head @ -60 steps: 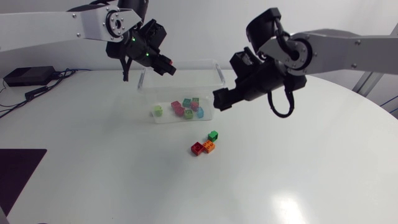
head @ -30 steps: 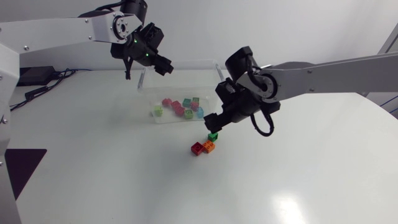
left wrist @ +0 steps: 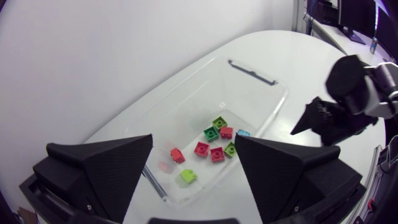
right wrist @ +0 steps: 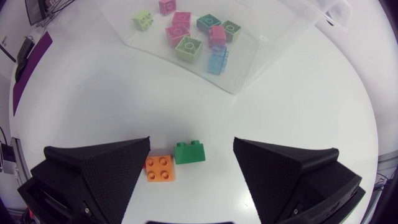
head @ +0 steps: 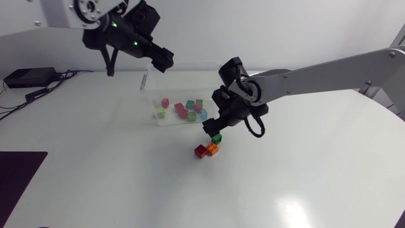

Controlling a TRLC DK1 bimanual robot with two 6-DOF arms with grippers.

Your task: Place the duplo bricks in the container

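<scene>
Right pincer [right wrist: 192, 140]: fingers spread wide, holding nothing. It hangs low over the green brick [right wrist: 189, 152], which sits on the bench between the two fingers without touching either. Left pincer [left wrist: 193, 137]: also spread wide and empty, raised above the far left corner of the container [left wrist: 273, 99].

Surface: a white round bench [head: 304, 183], smooth, with a plain pale wall behind it. A black box [head: 28, 77] with cables lies at its far left edge.

Other items: the clear container [head: 147, 79] stands mid-bench and holds a loose scatter of pink, red, green and light blue bricks. Three bricks remain outside it, just in front: the green brick [head: 217, 137], and the orange brick [head: 212, 149] and red brick [head: 200, 151] touching each other. The orange brick [right wrist: 160, 168] lies just beside the green one, close to one finger of the right pincer [head: 212, 126].

Change: the right arm has come down from beside the container to the green brick. The left pincer [head: 162, 61] has drawn up and back. A pink brick [head: 165, 102] now lies in the container where there was none a second ago.
</scene>
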